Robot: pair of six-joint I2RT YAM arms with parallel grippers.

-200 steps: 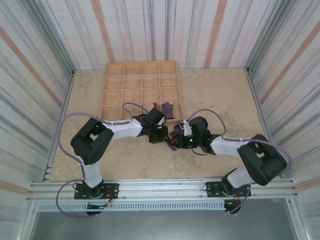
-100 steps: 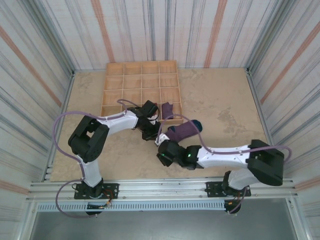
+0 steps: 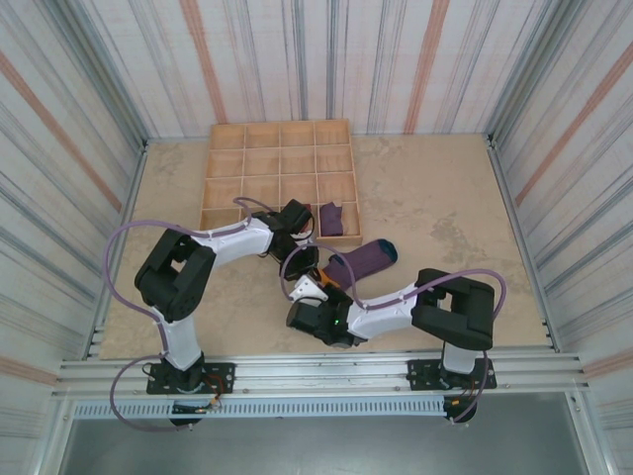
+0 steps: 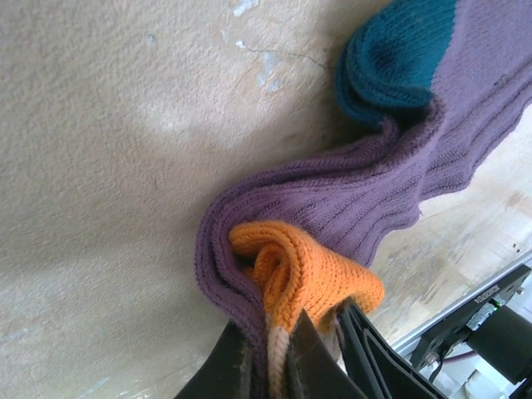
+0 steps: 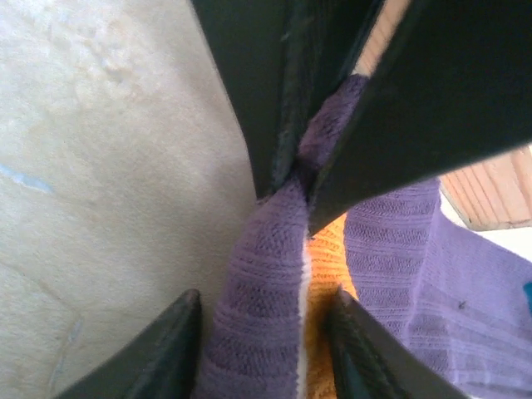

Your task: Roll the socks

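Note:
The purple sock (image 3: pixel 361 259) lies on the table with its teal toe (image 3: pixel 387 247) pointing right, below the tray's near right corner. My left gripper (image 3: pixel 305 259) is shut on its bunched orange cuff end (image 4: pixel 307 266), fingertips (image 4: pixel 270 332) pinching purple and cream folds. In the right wrist view the left gripper (image 5: pixel 291 204) pinches the sock from above. My right gripper (image 5: pixel 266 332) stands open, a finger close on either side of the purple and orange knit (image 5: pixel 258 291). From above, the right gripper (image 3: pixel 305 283) sits just near of the left one.
A wooden compartment tray (image 3: pixel 277 158) stands at the back of the table, with a dark purple sock (image 3: pixel 331 218) in its near right compartment. The right arm's elbow (image 3: pixel 455 307) folds over the table's near right. Striped walls close in the sides.
The right arm has turned its wrist far round, its fingers staying near the sock's cuff end beside the left gripper. Its jaws widened, then narrowed. The left gripper kept its hold.

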